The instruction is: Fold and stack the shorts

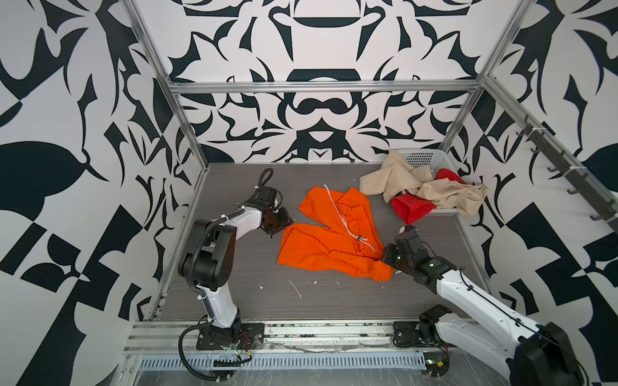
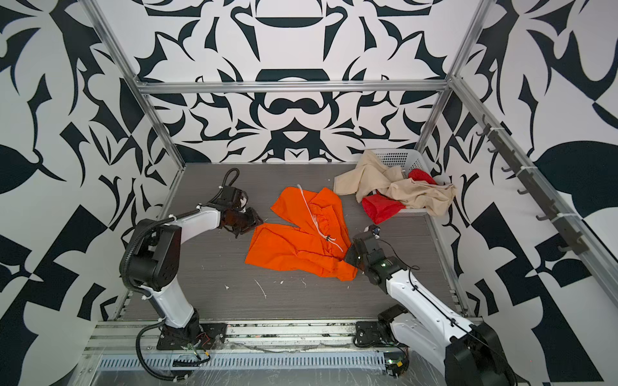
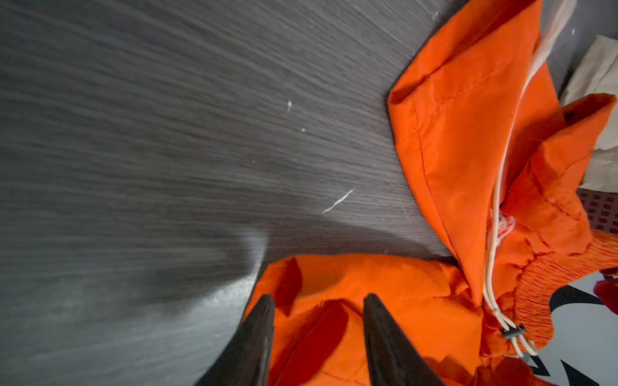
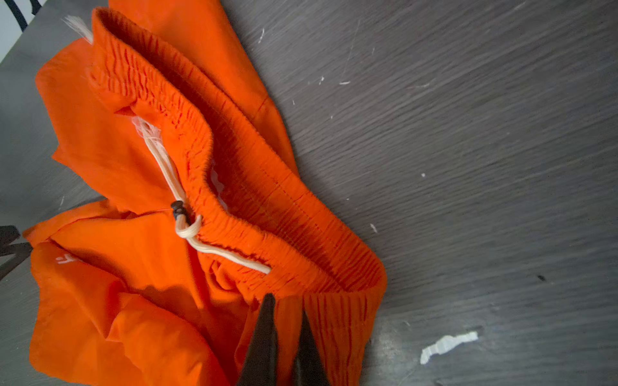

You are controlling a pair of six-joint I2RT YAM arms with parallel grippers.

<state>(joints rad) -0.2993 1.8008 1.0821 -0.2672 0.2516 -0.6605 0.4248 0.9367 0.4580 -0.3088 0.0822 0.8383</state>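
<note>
With the orange shorts (image 1: 329,244) crumpled mid-way across the table (image 1: 234,294), the right end effector (image 4: 287,304) pinching their waistband and the left end effector (image 3: 317,297) parted over a leg hem, clamp that hem fully before stretching the cloth flat.

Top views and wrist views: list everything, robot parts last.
orange shorts: 1, bright orange with white drawstring, crumpled mid-table
beige shorts: 1, beige, draped over the basket's front
red shorts: 1, red, under the beige pair at the basket
basket: 1, white perforated, far right corner
table: 1, dark grey woodgrain, under everything
white scraps: several, white, table's near part
left gripper: 1, black, jaws apart over an orange leg hem
right gripper: 1, black, shut on the orange waistband
</note>
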